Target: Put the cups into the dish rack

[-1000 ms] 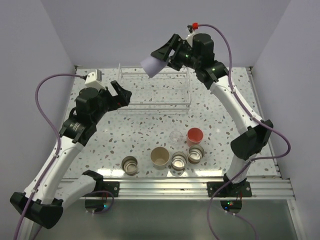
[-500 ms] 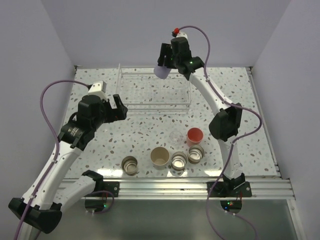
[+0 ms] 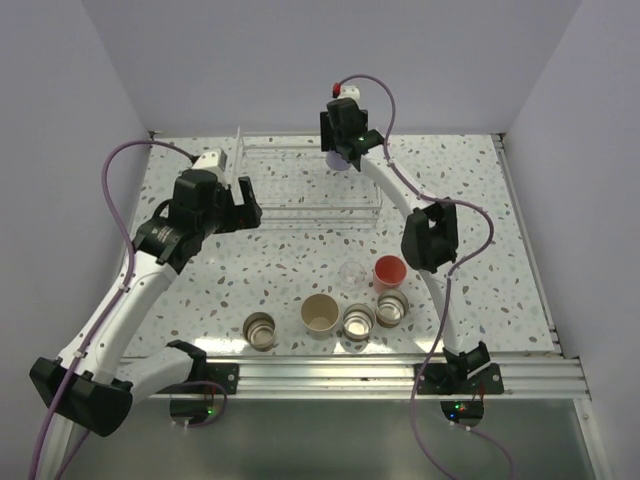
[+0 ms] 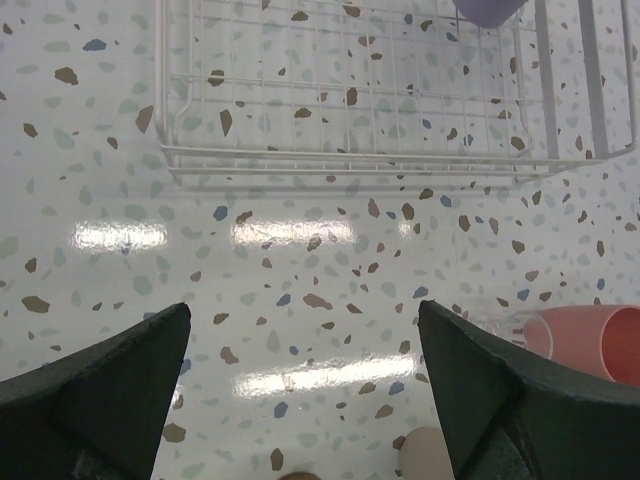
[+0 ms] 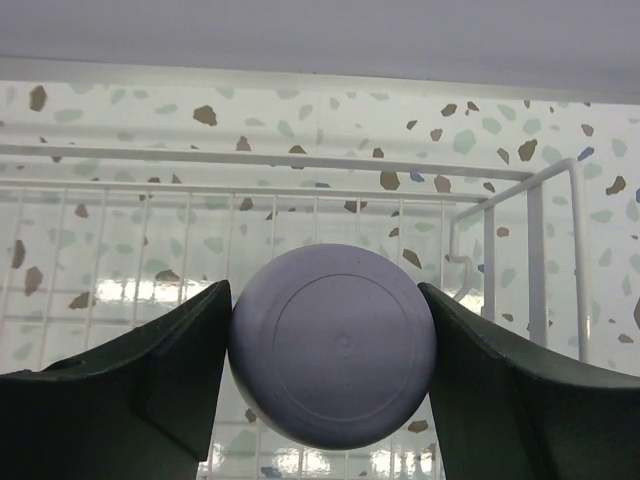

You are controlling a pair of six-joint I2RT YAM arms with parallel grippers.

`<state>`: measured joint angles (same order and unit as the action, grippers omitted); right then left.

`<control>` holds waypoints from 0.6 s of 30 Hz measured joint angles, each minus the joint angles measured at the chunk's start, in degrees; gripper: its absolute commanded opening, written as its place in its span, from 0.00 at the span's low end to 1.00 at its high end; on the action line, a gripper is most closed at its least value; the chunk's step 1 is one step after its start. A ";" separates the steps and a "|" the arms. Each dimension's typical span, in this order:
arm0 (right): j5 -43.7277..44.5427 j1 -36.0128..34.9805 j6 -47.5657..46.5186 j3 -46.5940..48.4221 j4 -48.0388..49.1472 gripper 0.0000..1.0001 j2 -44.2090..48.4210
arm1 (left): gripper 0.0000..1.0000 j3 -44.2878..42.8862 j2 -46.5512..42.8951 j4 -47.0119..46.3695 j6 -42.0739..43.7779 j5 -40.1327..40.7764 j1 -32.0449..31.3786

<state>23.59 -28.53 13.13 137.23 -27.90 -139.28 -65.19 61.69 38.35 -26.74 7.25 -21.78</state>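
My right gripper (image 3: 340,152) is shut on the lavender cup (image 3: 338,161), holding it over the back right part of the dish rack (image 3: 300,207). In the right wrist view the cup's base (image 5: 333,360) faces the camera between my fingers, with the rack's wire floor (image 5: 120,250) below. My left gripper (image 3: 243,197) is open and empty near the rack's left front corner; its view shows the rack's front rail (image 4: 350,160). The clear cup (image 3: 351,272), red-pink cup (image 3: 390,270), beige cup (image 3: 320,313) and three silvery-rimmed cups (image 3: 260,328) (image 3: 358,320) (image 3: 393,308) stand on the table near the front.
The speckled table (image 3: 480,200) is walled on the left, back and right. The rack's left end panel (image 3: 239,150) stands upright. A metal rail (image 3: 380,375) with both arm bases runs along the near edge. In the left wrist view the red-pink cup (image 4: 590,340) shows at lower right.
My right arm has swung the lavender cup from high above the rack's back rail down and right, over the rack. My left gripper has moved down towards the rack's left front corner.
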 measured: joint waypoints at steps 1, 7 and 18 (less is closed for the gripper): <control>0.46 0.00 -0.35 0.00 0.22 0.08 -1.03 | 1.00 -0.52 0.46 -0.11 0.17 0.00 0.00; 4.04 -0.02 -3.43 0.00 2.21 0.10 -4.57 | 0.99 -1.55 4.90 -1.29 1.36 -0.39 0.00; 7.69 0.00 -7.06 0.00 5.14 0.98 -4.79 | 1.00 -1.66 8.33 -3.80 2.34 -2.12 0.00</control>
<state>31.29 -28.53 6.07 137.23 -22.76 -144.07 -66.85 70.02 34.54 -24.40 5.13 -21.78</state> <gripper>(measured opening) 0.926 0.994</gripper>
